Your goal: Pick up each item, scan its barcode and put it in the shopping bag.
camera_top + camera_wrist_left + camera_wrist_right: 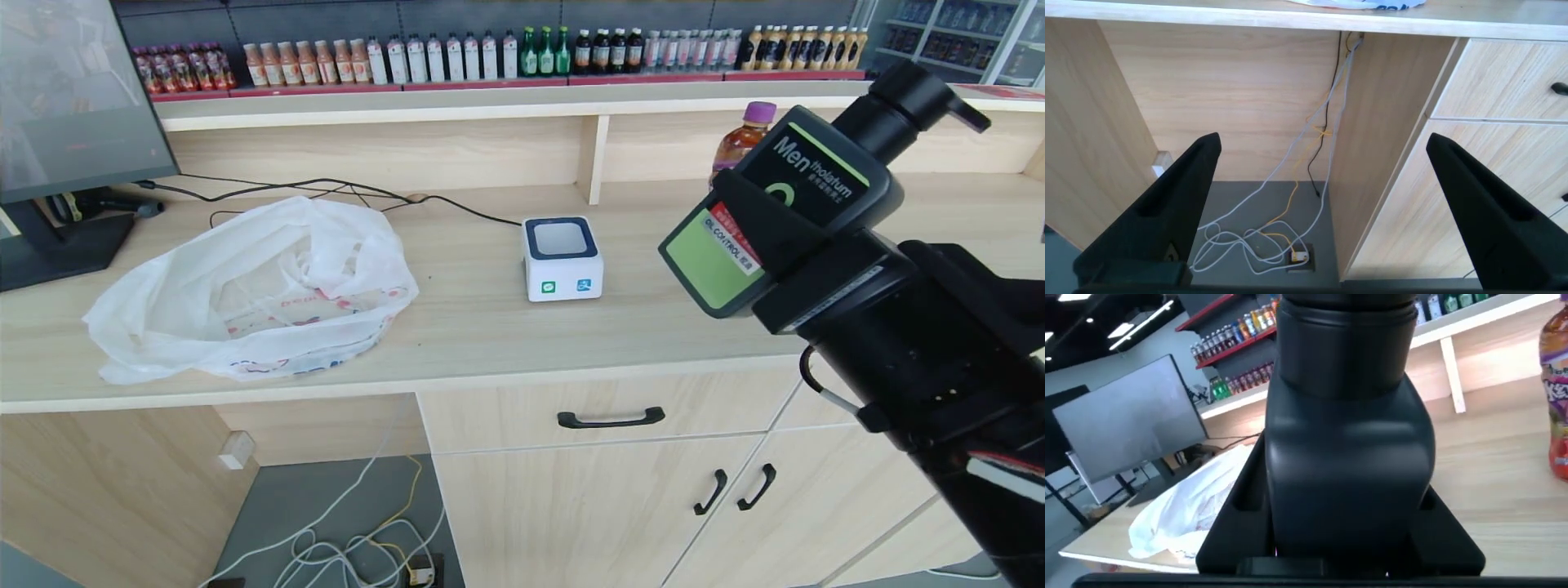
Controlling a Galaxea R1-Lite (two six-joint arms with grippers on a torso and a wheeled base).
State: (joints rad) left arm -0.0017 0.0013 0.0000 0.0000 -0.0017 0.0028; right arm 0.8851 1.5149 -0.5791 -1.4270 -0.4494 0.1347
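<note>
My right gripper [788, 245] is shut on a black pump bottle [804, 175] with a green label, held tilted in the air above the counter's right part. In the right wrist view the pump bottle [1347, 433] sits between the fingers [1229, 531]. A white scanner box [562, 258] stands mid-counter, left of the held bottle. The white shopping bag [253, 286] lies open on the counter's left part, also seen as the bag [1184, 510]. My left gripper [1323, 220] hangs open above counter height, holding nothing.
An amber drink bottle [739, 143] with a purple cap stands behind the held bottle. A monitor [73, 98] stands at the counter's far left. Cables [326, 189] run behind the bag. Cupboard drawers [611, 418] and floor cables [1266, 241] lie below.
</note>
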